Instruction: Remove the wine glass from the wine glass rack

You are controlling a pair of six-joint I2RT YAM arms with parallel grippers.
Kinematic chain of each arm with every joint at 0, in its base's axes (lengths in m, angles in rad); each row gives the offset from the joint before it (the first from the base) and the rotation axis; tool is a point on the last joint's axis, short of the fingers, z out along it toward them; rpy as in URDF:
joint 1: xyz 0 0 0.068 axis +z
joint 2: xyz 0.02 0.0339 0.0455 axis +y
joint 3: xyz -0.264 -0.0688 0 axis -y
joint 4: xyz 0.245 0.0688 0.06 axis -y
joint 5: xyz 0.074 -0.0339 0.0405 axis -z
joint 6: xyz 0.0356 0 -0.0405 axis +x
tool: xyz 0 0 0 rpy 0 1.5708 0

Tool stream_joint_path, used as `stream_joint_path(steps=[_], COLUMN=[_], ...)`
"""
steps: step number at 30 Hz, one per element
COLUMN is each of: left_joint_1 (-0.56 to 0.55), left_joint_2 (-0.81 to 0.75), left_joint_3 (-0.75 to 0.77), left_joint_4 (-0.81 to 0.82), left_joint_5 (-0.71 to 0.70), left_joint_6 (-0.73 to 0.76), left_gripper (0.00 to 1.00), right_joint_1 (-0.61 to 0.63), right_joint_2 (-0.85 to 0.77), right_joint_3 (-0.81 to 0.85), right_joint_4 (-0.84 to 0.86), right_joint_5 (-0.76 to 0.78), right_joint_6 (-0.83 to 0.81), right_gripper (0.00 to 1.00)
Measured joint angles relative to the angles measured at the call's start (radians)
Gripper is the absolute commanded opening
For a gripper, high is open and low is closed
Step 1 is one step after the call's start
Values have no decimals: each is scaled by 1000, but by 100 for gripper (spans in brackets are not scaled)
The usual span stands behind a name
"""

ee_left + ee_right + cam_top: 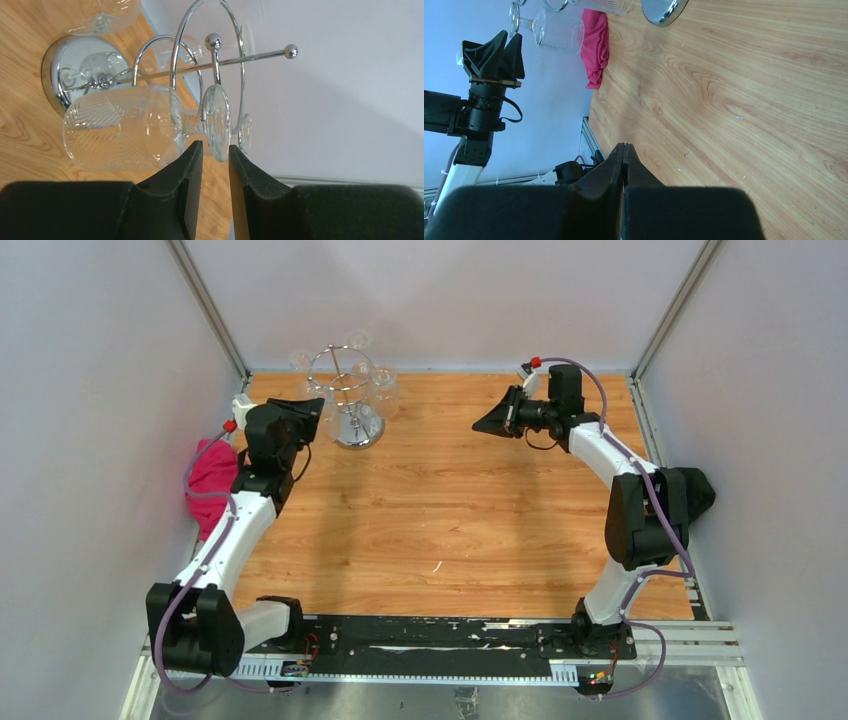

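The chrome wine glass rack (345,390) stands at the table's back left on its round mirrored base (62,65). Several clear wine glasses hang from its top ring. The nearest wine glass (125,127) hangs by its foot (217,120) on a wire hook. My left gripper (216,150) is open with a narrow gap, and the edge of that foot sits just between the fingertips (194,155), with no grip visible. It also shows in the top view (312,408) beside the rack. My right gripper (624,148) is shut and empty, hovering at the back right (488,423).
A pink cloth (210,485) lies against the left wall behind my left arm. Another glass (95,12) hangs on the rack's far side. White walls enclose the wooden table (450,500) on three sides.
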Motion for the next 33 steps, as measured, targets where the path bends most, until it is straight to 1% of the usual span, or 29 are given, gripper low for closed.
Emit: stream_joint_path(steps=[5,18,20,23,25,27,33], left_joint_1=[-27,-32,-32,-32,-33,-33,-33], left_joint_2=[13,14,23,48,62,64,64], left_joint_3=[12,27,39,60,70,74,74], left_joint_4=[2,-3,-6,-5,-2,-1,-2], left_joint_5=[-26,-87,-88,-85,-80,-80,-83], left_joint_6=[-1,18,21,23,19,19,11], left_gripper=[29,25,23,17,15,11,7], right_joint_1=[0,0,0,0,0,0,0], right_joint_2=[0,0,0,0,0,0,0], right_joint_3=[-1,-12,-12,-12,-12,-12,-13], right_joint_4=[8,14,14,14,14,14,17], right_joint_5=[-4,-11,-11,-11,-11,-11,-11], right_joint_6=[1,3,4,4,5,5,14], right_gripper=[0,0,0,0,0,0,0])
